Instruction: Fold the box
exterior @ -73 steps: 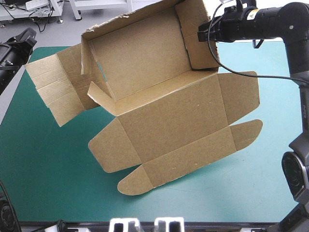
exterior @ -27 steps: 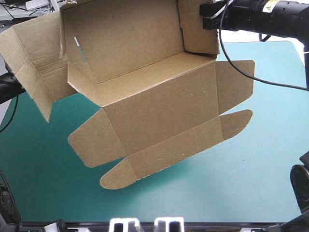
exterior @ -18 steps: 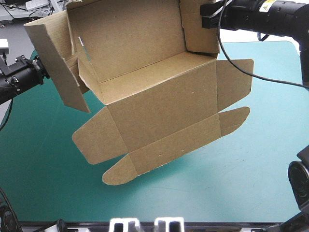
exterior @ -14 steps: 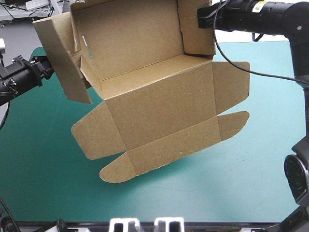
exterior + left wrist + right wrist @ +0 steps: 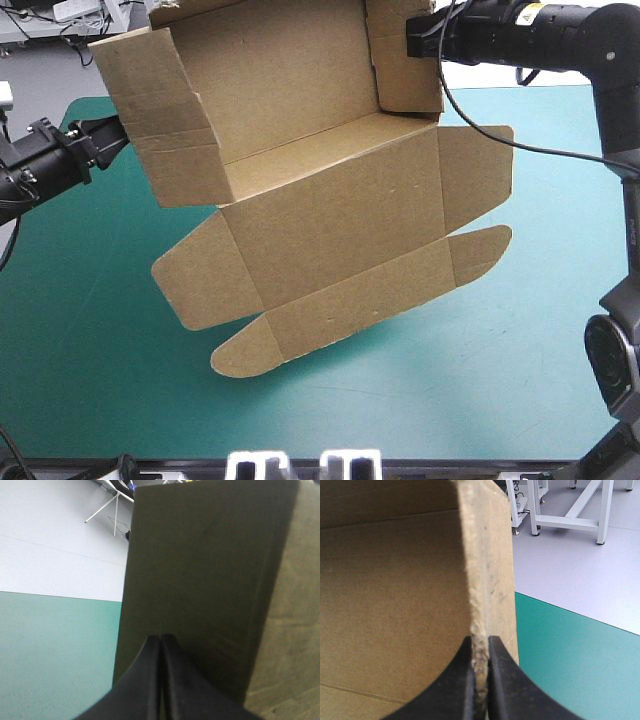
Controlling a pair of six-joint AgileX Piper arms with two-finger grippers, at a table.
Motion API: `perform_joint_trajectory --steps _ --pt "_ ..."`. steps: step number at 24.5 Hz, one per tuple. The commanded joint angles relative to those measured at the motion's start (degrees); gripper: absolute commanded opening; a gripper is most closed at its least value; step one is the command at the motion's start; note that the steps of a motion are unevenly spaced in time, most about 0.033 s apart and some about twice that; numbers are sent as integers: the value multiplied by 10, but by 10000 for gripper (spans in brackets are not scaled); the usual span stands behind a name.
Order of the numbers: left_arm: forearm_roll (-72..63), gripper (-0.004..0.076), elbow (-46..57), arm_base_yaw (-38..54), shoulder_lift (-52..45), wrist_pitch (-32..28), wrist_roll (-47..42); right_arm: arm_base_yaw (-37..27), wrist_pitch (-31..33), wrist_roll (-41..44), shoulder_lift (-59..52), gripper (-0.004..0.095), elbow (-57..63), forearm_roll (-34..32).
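**Item 1, the box (image 5: 330, 210).** You will find it lifted clear of the table (image 5: 500, 390), over the far half, tilted with its open side toward the high camera. It is brown board, forming an open tray. The lid (image 5: 345, 225) lies unfolded and slopes down toward the near edge, with rounded flaps at its corners. The left end wall (image 5: 165, 120) is raised against the tray. The right end wall (image 5: 405, 60) is raised as well.

**Item 2, the right gripper (image 5: 412, 38).** It is at the far right corner of the box. The black fingers (image 5: 502, 680) are nearly together, pinching the top edge of the right end wall, and you can see the raw board edge running between them.

**Item 3, the left gripper (image 5: 112, 135).** It comes in from the table's left side. The black fingers (image 5: 142, 680) are pressed together into one point, and the tip rests at the outer face of the left end wall.

**Item 4, the table.** It has a teal-green cover and shows beneath and beside the box in all three views.
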Motion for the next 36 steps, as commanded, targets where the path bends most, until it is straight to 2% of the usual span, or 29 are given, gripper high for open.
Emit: perform_joint_trajectory --steps 1,3,6,11,14,32,36 --pt "-20 -4 -20 -34 -14 45 20 0 -52 7 -25 -7 -16 31" --pt "-16 15 -20 -57 -14 43 29 0 -52 7 -25 -7 -16 31" --pt "-23 85 -20 -84 -14 38 67 0 -51 7 -25 -7 -16 31" --pt "-29 335 -20 -98 -14 36 84 0 -40 7 -25 -7 -16 31" --pt "-32 414 -20 -99 -14 45 84 0 -39 7 -25 -7 -16 30" --pt "-51 421 -20 -113 -14 38 83 0 -41 7 -8 -7 -16 17" --pt "-15 421 -20 -113 -14 15 85 0 -41 7 -8 -7 -16 21"
